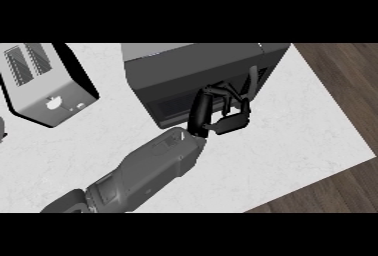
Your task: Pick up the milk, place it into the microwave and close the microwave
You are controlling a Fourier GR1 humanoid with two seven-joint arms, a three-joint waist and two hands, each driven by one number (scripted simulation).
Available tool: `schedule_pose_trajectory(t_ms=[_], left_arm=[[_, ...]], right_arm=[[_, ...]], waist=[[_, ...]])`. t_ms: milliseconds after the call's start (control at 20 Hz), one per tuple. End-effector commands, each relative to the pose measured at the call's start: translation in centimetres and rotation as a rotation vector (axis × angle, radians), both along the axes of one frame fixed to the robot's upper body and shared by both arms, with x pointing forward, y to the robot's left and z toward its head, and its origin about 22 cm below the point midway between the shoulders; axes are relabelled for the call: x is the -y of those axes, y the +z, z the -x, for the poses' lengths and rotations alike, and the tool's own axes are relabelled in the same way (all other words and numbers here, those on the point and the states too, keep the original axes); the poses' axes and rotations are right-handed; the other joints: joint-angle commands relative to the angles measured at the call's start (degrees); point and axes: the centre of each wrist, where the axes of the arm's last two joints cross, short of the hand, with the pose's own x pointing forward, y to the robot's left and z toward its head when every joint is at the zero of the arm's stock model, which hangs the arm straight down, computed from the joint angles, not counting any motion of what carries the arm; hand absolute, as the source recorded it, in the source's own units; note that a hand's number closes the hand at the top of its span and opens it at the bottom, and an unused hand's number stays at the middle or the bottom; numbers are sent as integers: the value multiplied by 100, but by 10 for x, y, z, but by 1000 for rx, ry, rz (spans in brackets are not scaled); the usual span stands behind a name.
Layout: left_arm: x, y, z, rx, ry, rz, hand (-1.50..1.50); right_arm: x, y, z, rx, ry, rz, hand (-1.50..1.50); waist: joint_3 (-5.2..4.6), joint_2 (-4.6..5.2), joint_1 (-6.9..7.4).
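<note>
Hand at the microwave front, milk out of sight.

The milk is showing nowhere on the white counter [295, 135]; whether it is sitting inside the microwave [199, 75] cannot be told, since the dark front panel is hiding the interior and the top of the frame is cutting the body off. One grey forearm is coming in from the lower left, and its black hand [218, 112] is lying against the microwave's front near the centre; which arm it is cannot be made out with certainty. Its fingers [198, 112] are curling loosely, partly bent, against the door beside the vertical handle [252, 85]; they are not visibly gripping anything. A toaster [48, 82] is standing at the upper left, partly cropped.
</note>
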Motion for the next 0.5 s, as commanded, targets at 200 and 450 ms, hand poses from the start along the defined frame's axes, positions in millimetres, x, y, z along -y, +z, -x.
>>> schedule_pose_trajectory(t_ms=[200, 450], left_arm=[[-36, -34, -14, -195, 240, -23, -150], [-36, -34, -14, -190, 226, -18, -150]], right_arm=[[12, 0, 10, -28, -36, -2, -150], [9, -2, 16, -43, -21, 0, -150]], waist=[[-23, 9, 252], [-26, -6, 345]])
